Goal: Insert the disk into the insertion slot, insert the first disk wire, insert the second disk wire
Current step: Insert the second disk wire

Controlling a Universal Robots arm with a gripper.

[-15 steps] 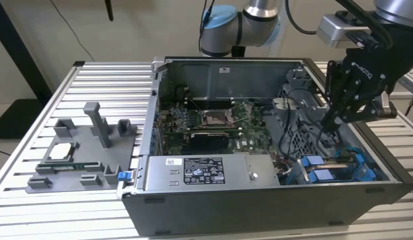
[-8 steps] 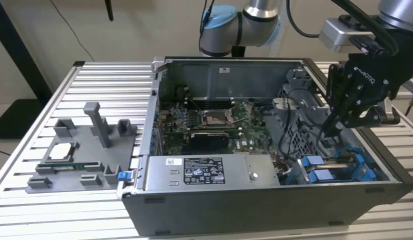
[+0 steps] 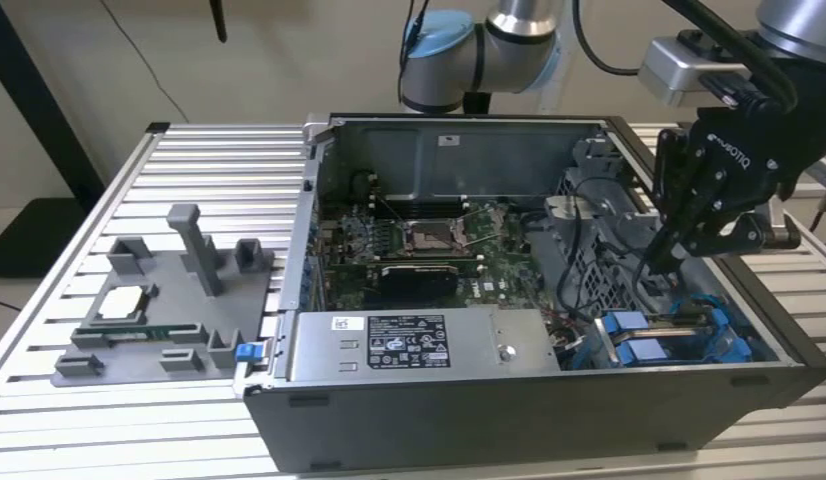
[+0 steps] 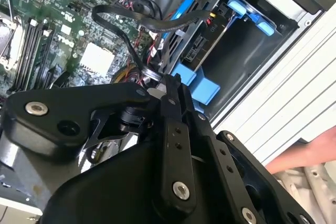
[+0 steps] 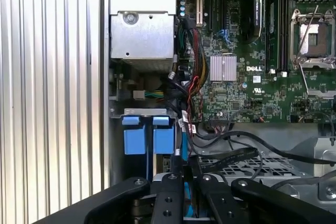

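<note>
The gripper (image 4: 169, 81) is closest to the lens in both wrist views, black links crowding the frame. Its fingers (image 5: 169, 182) are drawn nearly together, and as far as I can make out they pinch a thin black wire (image 5: 179, 150) at its end. In the exterior view it reaches down into the case (image 3: 520, 400), at the corner toward the exterior view's right.

The disk (image 4: 199, 45) already sits in the slot (image 4: 244, 64), just past the fingertips. Its connector end faces out, and the blue tabs (image 4: 202, 85) of its frame stick up beside it.

The wire looks limp, so I'd say it will flop and twist if held along its length. The stiff plug at the tip is the sensible place to grip. The disk itself seems dense and rigid, and probably doesn't take knocks well. The blue frame is the safer handhold. A hand (image 4: 310, 153) rests outside the case.
</note>
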